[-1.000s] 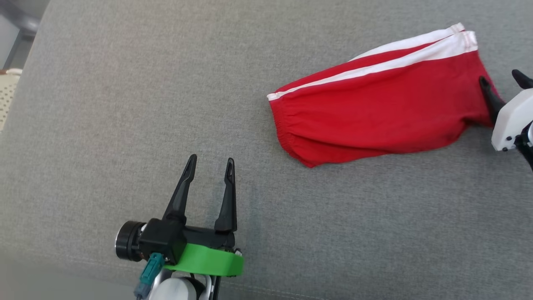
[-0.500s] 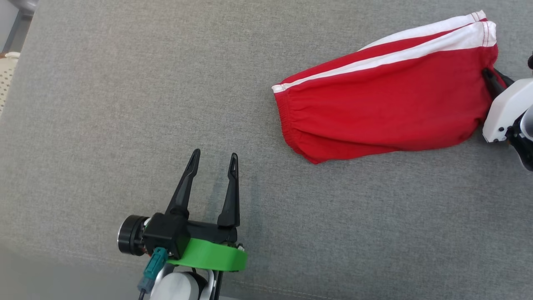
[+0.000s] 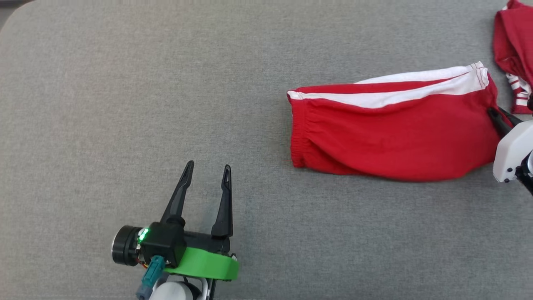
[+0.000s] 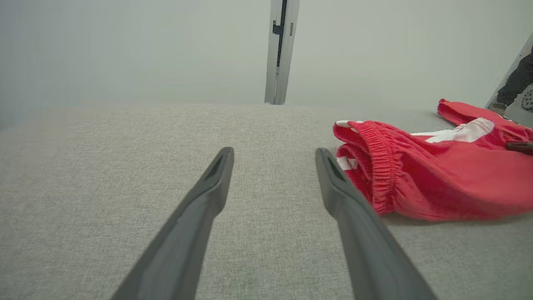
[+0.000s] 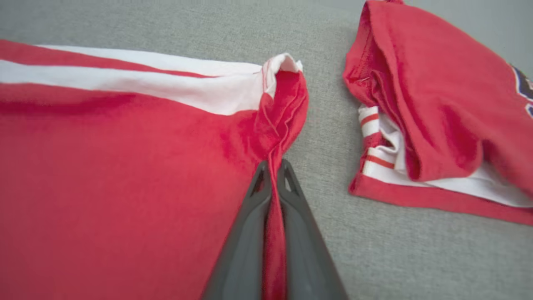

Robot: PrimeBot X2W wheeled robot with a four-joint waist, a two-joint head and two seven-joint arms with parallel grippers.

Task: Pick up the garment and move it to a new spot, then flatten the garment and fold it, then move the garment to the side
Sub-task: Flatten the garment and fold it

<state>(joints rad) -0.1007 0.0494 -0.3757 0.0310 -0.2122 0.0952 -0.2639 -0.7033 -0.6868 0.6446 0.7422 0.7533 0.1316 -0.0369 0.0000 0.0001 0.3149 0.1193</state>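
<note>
The garment point(image 3: 391, 133) is a pair of red shorts with white side stripes, lying folded on the grey cushion at the right of the head view. My right gripper point(image 3: 497, 114) is shut on its right hem; in the right wrist view the two fingers pinch a fold of red cloth point(image 5: 272, 166). My left gripper point(image 3: 207, 168) stands open over bare cushion at the lower left, well left of the garment. In the left wrist view the elastic waistband point(image 4: 381, 166) lies just right of my open fingers point(image 4: 216, 175).
A second red garment point(image 3: 514, 54) with red-and-white striped trim lies at the far right, close to the shorts' hem point(image 5: 437, 108). The grey fabric cushion point(image 3: 125, 104) stretches wide to the left and front. A pale wall with a vertical post point(image 4: 281, 50) stands beyond.
My right gripper has shut on the garment's right hem. The head camera has shifted, bringing the second red garment into view. The left gripper stays open in place.
</note>
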